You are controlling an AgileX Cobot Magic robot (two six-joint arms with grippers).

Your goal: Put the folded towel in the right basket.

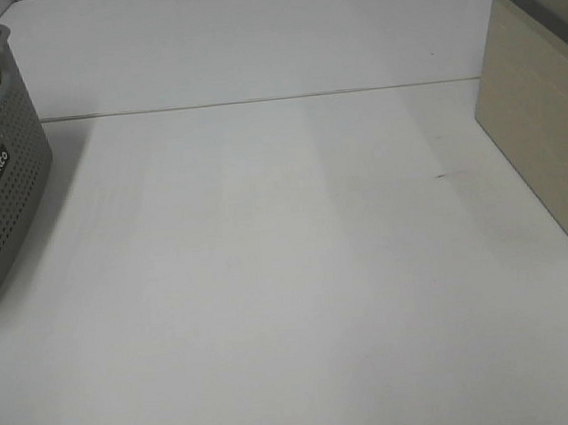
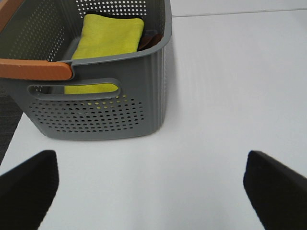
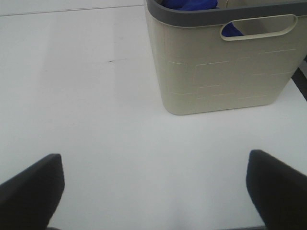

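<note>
Left wrist view shows me a folded yellow towel (image 2: 108, 40) inside the perforated grey plastic basket (image 2: 96, 112); both grippers' jaws spread wide, empty.

Both claws spread wide, holding nothing.

The left claw (image 2: 151, 191) hangs above the table with its two dark fingers (image 2: 29, 184) far apart. The right claw (image 3: 153, 191) does the same, fingers (image 3: 276, 184) equally wide. Neither arm shows in the high view.
</note>
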